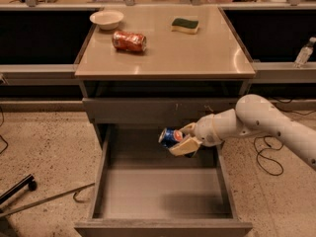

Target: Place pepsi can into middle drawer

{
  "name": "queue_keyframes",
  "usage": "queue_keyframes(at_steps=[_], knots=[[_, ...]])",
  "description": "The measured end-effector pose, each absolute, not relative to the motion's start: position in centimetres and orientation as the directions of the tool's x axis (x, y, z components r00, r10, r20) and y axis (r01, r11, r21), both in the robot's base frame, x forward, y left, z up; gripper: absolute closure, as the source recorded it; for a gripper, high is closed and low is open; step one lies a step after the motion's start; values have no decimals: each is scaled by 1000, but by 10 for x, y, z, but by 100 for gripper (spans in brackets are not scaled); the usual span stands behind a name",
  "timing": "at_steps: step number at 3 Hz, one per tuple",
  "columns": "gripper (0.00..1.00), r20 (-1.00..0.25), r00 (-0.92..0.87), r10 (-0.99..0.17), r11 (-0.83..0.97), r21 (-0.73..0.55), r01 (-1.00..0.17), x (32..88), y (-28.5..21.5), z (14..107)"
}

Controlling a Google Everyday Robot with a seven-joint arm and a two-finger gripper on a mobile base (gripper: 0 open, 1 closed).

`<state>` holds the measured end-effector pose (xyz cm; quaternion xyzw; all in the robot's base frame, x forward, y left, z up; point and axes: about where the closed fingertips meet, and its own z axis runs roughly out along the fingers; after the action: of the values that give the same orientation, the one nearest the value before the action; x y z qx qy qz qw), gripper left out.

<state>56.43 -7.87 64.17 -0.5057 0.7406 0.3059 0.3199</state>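
Note:
The blue pepsi can (170,137) lies on its side in my gripper (183,138), which is shut on it. The white arm reaches in from the right. The can hangs above the back part of the open middle drawer (160,191), a grey boxy tray pulled out toward the camera, with a bare floor. The gripper is just below the closed grey drawer front (158,110) above it.
On the tan cabinet top (197,53) lie an orange-red can (129,41) on its side, a white bowl (106,19) and a green sponge (185,24). A bottle (302,53) stands at the right. Cables (266,157) lie on the speckled floor.

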Motion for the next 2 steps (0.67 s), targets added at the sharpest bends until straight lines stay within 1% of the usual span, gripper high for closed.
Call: queue_keyframes(at_steps=[1, 2], knots=[[100, -797, -348, -493, 358, 178, -917, 550, -76, 577], [100, -785, -425, -451, 450, 212, -867, 553, -67, 509]])
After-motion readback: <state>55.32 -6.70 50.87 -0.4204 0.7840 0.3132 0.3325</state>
